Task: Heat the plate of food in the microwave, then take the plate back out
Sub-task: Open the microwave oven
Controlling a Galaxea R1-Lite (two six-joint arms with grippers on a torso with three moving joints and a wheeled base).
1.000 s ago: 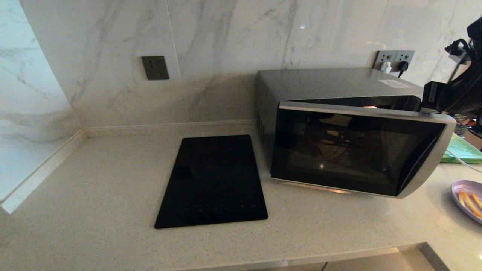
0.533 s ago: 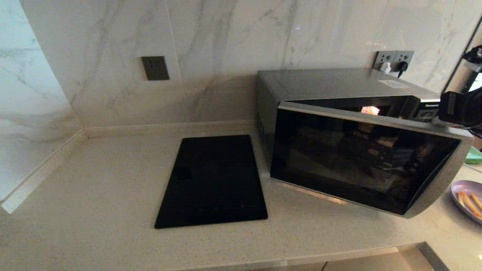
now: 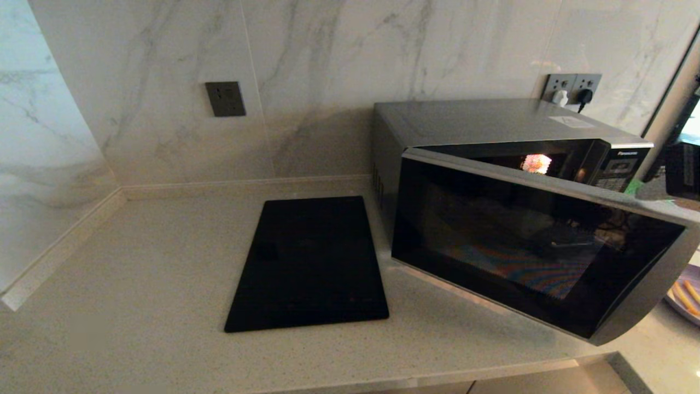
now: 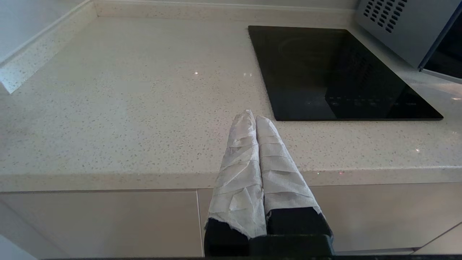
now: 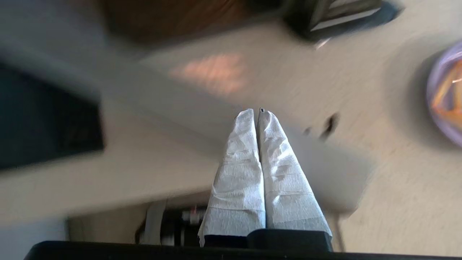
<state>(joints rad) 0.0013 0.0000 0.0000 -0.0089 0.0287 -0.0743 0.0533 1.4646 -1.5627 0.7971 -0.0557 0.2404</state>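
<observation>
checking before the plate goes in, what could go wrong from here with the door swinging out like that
The microwave door swings wide, its free edge stopping short of the plate of food at the counter's right end; it might knock the plate. The right tool is shut and off the handle, so nothing steadies the door. The left tool rests shut near the counter's front edge.

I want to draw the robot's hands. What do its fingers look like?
Each gripper has two long, tapering fingers wrapped in crinkly white tape, growing out of a black base. The left gripper and the right gripper look alike. The right one shows a tiny dark spot at one fingertip. No cables or writing show on them.
</observation>
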